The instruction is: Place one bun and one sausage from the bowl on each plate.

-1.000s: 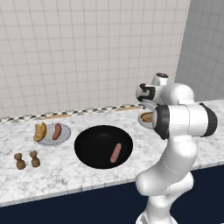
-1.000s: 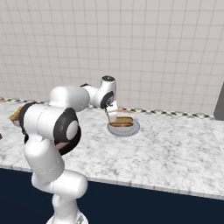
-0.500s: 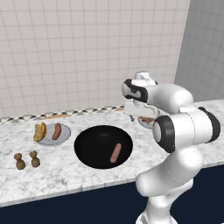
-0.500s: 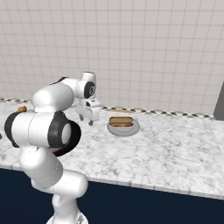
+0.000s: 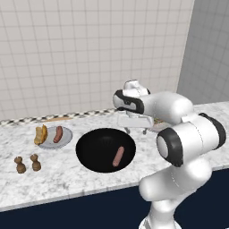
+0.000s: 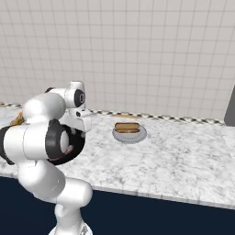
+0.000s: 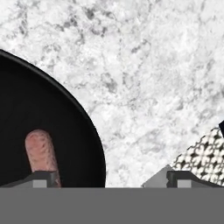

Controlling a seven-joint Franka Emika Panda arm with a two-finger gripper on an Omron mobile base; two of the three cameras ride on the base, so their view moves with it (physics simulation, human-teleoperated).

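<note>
while apparently empty, gripper (image 5: 135, 130) near bowl (image 5: 94, 154)

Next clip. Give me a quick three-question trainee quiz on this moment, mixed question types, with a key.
1. True or false: the black bowl holds one sausage.
2. What lies on the left plate? A) bun and sausage B) bun alone C) nothing
3. Fill in: the gripper stands ___, nothing between its fingers.

Key: 1 true. 2 A: a bun lies beside a sausage. 3 open, above the bowl's right rim; the far plate has a bun but no separate sausage.
</note>
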